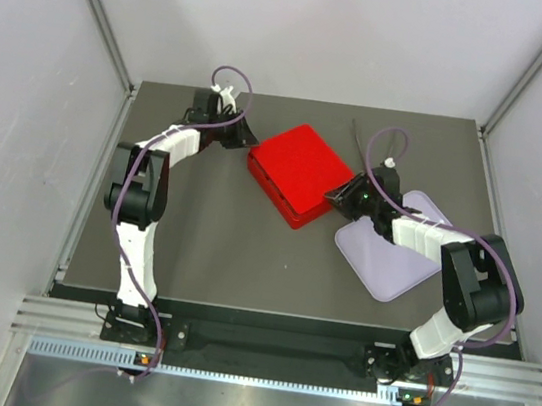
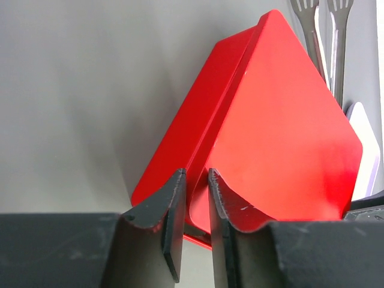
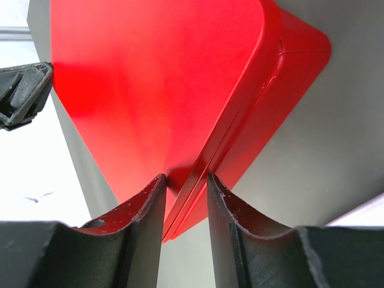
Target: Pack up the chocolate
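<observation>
A closed red box (image 1: 296, 171) with its lid on lies at the middle of the table. No chocolate shows in any view. My left gripper (image 1: 249, 141) is at the box's far left corner. In the left wrist view my left gripper (image 2: 197, 180) has its jaws nearly together, pinching that corner of the box (image 2: 282, 120) where lid and base meet. My right gripper (image 1: 338, 194) is at the opposite, right corner. In the right wrist view my right gripper (image 3: 186, 180) has its jaws part open at that corner of the box (image 3: 156, 78).
A pale purple board (image 1: 395, 251) lies right of the box under my right arm; its edge shows in the left wrist view (image 2: 366, 138). Metal tongs (image 1: 360, 145) lie behind the box and show in the left wrist view (image 2: 324, 42). Grey walls enclose the table.
</observation>
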Robot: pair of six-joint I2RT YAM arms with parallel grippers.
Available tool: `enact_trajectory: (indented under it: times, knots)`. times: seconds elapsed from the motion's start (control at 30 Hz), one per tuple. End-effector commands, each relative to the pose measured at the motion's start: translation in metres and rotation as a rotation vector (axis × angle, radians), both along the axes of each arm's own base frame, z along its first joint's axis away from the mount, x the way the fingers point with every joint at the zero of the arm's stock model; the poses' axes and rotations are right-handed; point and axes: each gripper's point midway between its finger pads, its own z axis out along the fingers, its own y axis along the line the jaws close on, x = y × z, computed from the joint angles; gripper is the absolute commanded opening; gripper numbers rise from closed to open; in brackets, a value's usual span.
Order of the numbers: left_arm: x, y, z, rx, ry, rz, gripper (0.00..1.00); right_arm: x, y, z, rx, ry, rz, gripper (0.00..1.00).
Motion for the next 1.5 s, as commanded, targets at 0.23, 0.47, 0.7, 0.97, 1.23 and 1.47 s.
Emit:
enact_trajectory:
  times: [0.23,0.47,0.7,0.97,1.23,1.47]
  knots:
    - [-0.011,0.0,0.028,0.016,-0.065,-0.024,0.21,0.008,0.024,0.043,0.048,-0.127,0.089,0.33]
    - [-0.014,0.006,0.029,0.048,-0.063,0.001,0.22,0.003,0.031,0.044,0.059,-0.127,0.109,0.33]
    - [-0.016,0.009,0.028,0.056,-0.048,0.015,0.22,0.001,0.035,0.046,0.05,-0.143,0.141,0.27]
    - [-0.012,0.023,0.038,0.09,-0.046,0.114,0.27,-0.005,0.044,0.047,0.026,-0.145,0.214,0.29]
    - [-0.011,0.036,0.051,0.124,-0.061,0.195,0.42,-0.011,0.041,0.036,-0.008,-0.105,0.227,0.32]
    - [-0.016,0.041,0.056,0.14,-0.059,0.214,0.43,-0.016,0.037,0.038,-0.026,-0.097,0.228,0.33]
